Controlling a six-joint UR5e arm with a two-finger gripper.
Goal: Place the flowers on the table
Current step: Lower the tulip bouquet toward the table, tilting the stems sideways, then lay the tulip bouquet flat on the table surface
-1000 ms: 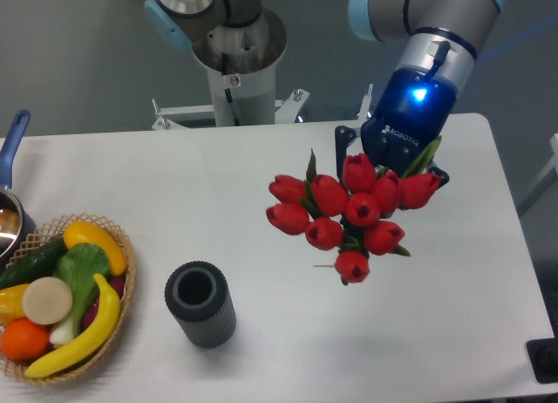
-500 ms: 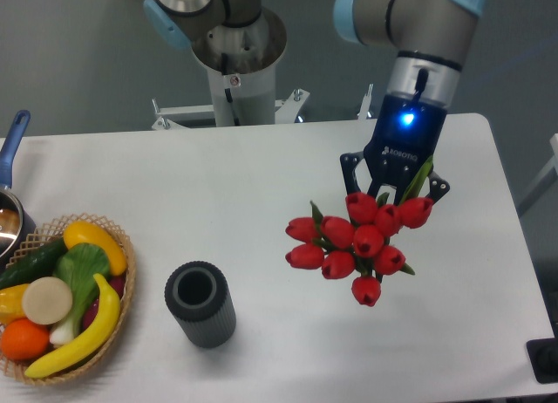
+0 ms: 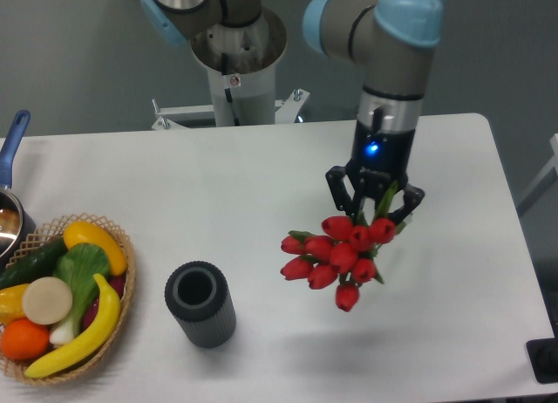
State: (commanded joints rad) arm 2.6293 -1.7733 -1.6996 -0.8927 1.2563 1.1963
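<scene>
Grey wall behind, white tabletop [image 3: 261, 176] filling most of my view, robot base column [image 3: 235, 63] past the far edge. My arm reaches in from above over the right half of the tabletop, wrist pointing down, blue light on. The gripper [image 3: 373, 209] has its dark fingers [image 3: 338, 192] splayed either side of the flowers [image 3: 336, 255], closed in on the green stems just above the heads; the actual contact is hidden by leaves, but the bunch hangs from it, so I read it as held. Red tulip heads cluster below the gripper, tipped toward the near-left, over the tabletop right of centre, nearer the right edge than the left. Whether the lowest bloom touches the surface I can't tell; a faint shadow lies below toward the near edge. Dark grey ribbed vase [image 3: 200, 303] stands upright near the near edge, left of centre, well apart from the flowers. Wicker basket [image 3: 118, 290] of fruit and veg sits at the near-left corner. Pan with blue handle [image 3: 12, 141] at the left edge.
</scene>
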